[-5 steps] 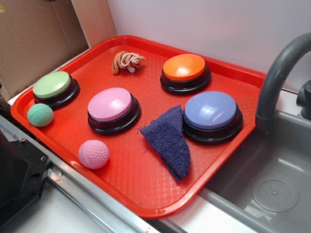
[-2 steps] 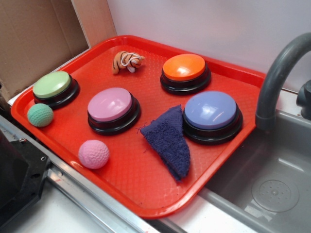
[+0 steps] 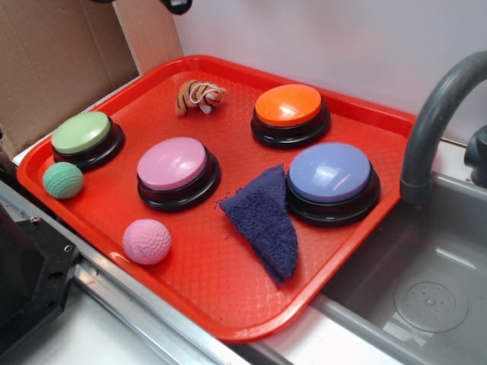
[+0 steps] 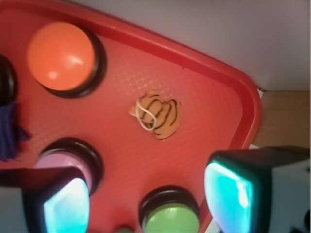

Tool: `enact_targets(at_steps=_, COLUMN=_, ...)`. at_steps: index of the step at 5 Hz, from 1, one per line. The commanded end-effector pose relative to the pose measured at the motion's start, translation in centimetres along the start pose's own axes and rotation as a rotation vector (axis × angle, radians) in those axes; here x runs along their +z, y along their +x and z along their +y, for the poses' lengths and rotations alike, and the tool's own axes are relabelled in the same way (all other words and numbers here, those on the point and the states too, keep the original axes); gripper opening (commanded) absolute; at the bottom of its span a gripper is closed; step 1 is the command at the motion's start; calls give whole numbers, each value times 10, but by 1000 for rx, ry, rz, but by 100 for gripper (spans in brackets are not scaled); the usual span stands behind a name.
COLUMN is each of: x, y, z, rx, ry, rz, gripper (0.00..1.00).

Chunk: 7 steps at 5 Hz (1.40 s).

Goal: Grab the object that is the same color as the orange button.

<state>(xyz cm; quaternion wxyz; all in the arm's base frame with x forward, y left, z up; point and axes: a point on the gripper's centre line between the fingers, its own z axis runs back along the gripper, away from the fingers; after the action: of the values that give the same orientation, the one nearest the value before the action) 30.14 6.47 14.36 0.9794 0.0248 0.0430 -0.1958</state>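
Exterior view: a red tray [image 3: 205, 281] sits beside a grey sink [image 3: 426, 296] with a curved faucet [image 3: 434, 114]. The plush tiger [image 3: 199, 96] lies near the tray's far edge, left of the orange button [image 3: 289, 106] and apart from it. Nearer are the pink-topped button [image 3: 173, 166] and the blue-topped button [image 3: 330, 175], with a dark blue cloth [image 3: 265, 220] touching the blue one's base. A green-topped button [image 3: 82, 134] stands at the left with a green ball [image 3: 62, 180] just beside it; a pink ball [image 3: 147, 241] lies near the front rim. Only a dark scrap of the arm shows at the top edge, so the jaws cannot be judged here.

Wrist view: the gripper [image 4: 148, 194] hangs above the tray with its two fingers [image 4: 233, 189] spread wide apart, holding and touching nothing. The tiger [image 4: 158, 115] lies ahead of the gap between them, a pale loop of string across its back. The orange button [image 4: 60, 56] is at upper left; the pink and green tops show near the bottom edge.
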Motion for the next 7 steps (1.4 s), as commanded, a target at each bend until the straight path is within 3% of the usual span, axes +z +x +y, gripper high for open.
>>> enact_targets(at_steps=1, x=-22, y=16, z=33, rx=-14, ry=45, rz=-37, gripper=100)
enact_targets(at_steps=6, x=-105, y=35, z=23, rx=-116, ry=-9, rz=66, gripper=100)
enact_targets(at_steps=7, x=-122, y=44, z=10, rx=-165, ry=-44, rz=106, gripper=8)
